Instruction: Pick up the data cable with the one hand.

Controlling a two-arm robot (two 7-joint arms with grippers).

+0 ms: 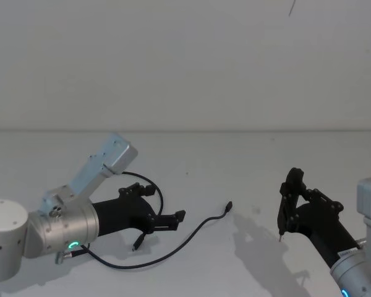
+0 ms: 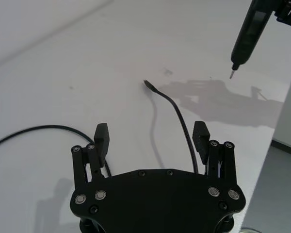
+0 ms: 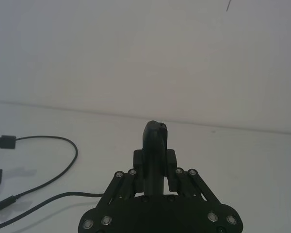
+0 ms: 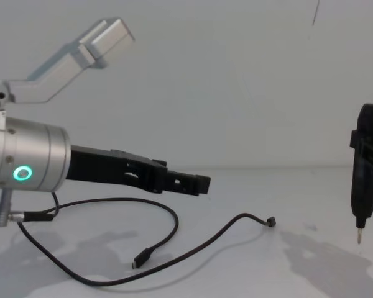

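The data cable [image 1: 227, 208] is a thin black line curving over the white table, with a small plug at each end [image 4: 138, 261]. My left gripper [image 1: 173, 219], the black angular one on the silver cylinder with the green ring [image 4: 23, 174], hovers open just above the cable near one end. In the left wrist view the cable [image 2: 182, 121] runs out between the spread fingers [image 2: 102, 138]. My right gripper [image 3: 155, 170] stands far right, shut on a slim black tool [image 1: 287, 204] with a thin metal tip, held upright clear of the cable.
A short black lead with a silver plug [image 4: 15, 216] hangs under the left arm's cylinder. The white tabletop [image 1: 253, 167] stretches back to a plain white wall. The tool's shadow [image 2: 223, 99] falls on the table beyond the cable's far plug.
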